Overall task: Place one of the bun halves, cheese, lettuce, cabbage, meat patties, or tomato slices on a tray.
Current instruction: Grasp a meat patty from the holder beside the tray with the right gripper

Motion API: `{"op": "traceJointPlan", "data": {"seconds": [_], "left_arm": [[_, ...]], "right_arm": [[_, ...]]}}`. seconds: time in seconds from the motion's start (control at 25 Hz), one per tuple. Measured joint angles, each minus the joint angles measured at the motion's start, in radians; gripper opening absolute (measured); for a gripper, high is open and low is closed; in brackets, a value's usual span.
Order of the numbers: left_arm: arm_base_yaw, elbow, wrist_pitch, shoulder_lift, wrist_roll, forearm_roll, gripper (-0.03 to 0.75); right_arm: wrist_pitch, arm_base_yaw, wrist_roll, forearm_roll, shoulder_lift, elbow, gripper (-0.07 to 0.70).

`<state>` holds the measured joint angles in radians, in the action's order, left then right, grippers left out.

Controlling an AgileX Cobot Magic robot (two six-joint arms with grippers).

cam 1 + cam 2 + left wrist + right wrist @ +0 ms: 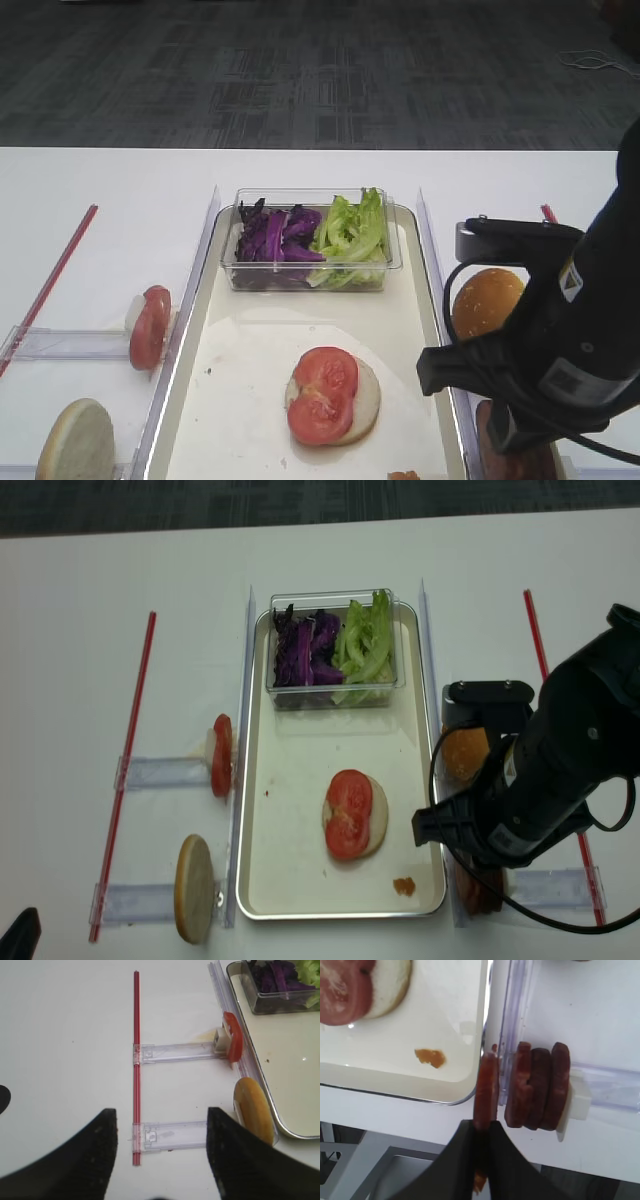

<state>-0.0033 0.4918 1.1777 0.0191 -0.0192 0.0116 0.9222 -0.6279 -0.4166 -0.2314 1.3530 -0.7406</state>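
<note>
The cream tray [262,880] is the largest thing on the white table [80,630]. At its far end stands a clear tub [335,685] with purple cabbage [302,648] on the left and green lettuce [365,645] on the right. Mid-tray lies one bun half [374,815] with two tomato slices [346,814] on it; a small orange smear [404,886] marks the near right corner.

Left of the tray, two clear racks [175,1052] hold one tomato slice [234,1040] and one bun half [255,1112] on edge against the tray's rim. On the right, three meat patties [537,1085] stand on edge in a rack.

The right gripper [481,1135] is clamped on a fourth patty [485,1087], upright just outside the tray's right rim. The left gripper [160,1145] stands spread wide with nothing between its fingers, over bare table.
</note>
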Motion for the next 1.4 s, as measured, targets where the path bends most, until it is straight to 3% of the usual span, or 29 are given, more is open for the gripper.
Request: {"op": "traceJointPlan", "data": {"seconds": [0.36, 1.04, 1.4], "left_arm": [[0.0, 0.0, 0.0, 0.0, 0.0, 0.0, 0.41], [0.0, 0.0, 0.0, 0.0, 0.0, 0.0, 0.41], [0.0, 0.0, 0.0, 0.0, 0.0, 0.0, 0.41]], "right_arm": [[-0.009, 0.0, 0.0, -0.02, -0.047, 0.0, 0.072], [-0.121, 0.0, 0.05, -0.068, -0.051, 0.0, 0.072], [-0.15, 0.0, 0.05, -0.075, -0.051, 0.0, 0.072]]}}
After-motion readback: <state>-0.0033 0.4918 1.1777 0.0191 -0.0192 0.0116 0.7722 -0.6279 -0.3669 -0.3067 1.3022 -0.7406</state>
